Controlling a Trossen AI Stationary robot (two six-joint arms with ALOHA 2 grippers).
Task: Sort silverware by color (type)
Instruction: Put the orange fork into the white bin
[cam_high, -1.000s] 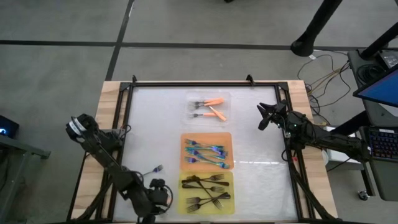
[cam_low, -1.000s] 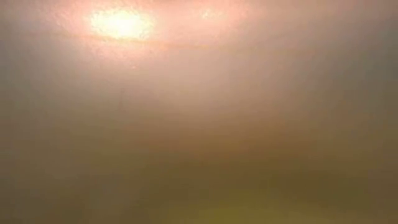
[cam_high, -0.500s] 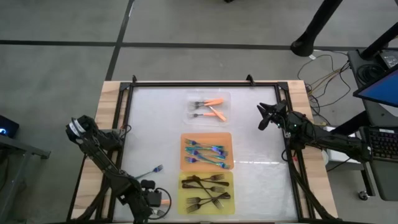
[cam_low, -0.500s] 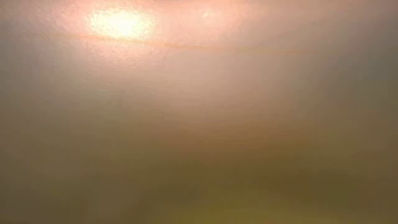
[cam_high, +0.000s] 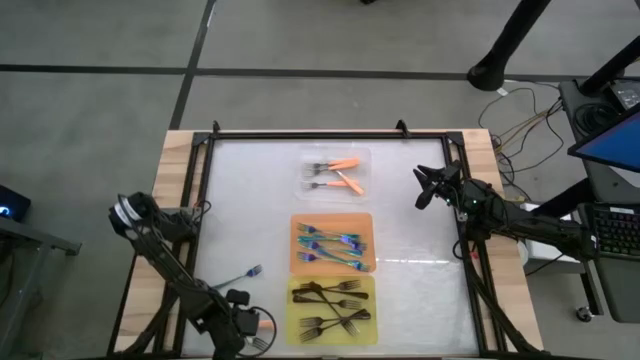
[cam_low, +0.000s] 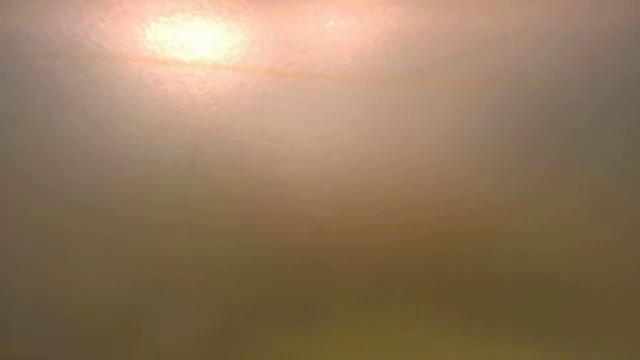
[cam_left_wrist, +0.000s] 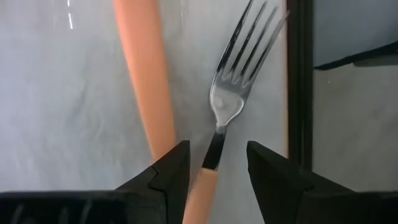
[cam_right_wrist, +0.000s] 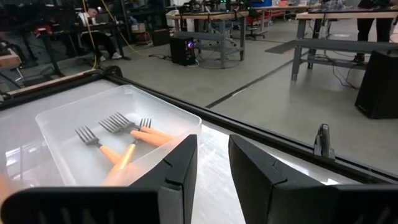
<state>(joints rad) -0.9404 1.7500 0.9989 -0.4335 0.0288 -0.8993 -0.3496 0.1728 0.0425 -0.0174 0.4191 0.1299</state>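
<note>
Orange plastic, the handle of a metal-tined fork (cam_left_wrist: 219, 134), is lying between the fingers (cam_left_wrist: 168, 180) of my left gripper (cam_high: 252, 330), which is hovering over the white table (cam_high: 250, 210) just beside the near-left corner of the yellow rectangular tray (cam_high: 332, 308). My left jaws are standing released, not clamping the handle. A second orange-handled fork (cam_left_wrist: 144, 81) is lying beside the first. A teal-handled fork (cam_high: 243, 274) is resting on the table, near that tray's left side.

Black forks (cam_high: 335, 305) are lying in the yellow tray. Teal-handled forks (cam_high: 330, 246) are filling the orange tray (cam_high: 365, 222) directly beyond it, and three orange-handled forks (cam_high: 338, 172) are sitting in the clear plastic tray (cam_high: 308, 158) farther beyond.

My right gripper (cam_high: 428, 187) is waiting well to the right of the clear tray, jaws parted and grasping nothing.
</note>
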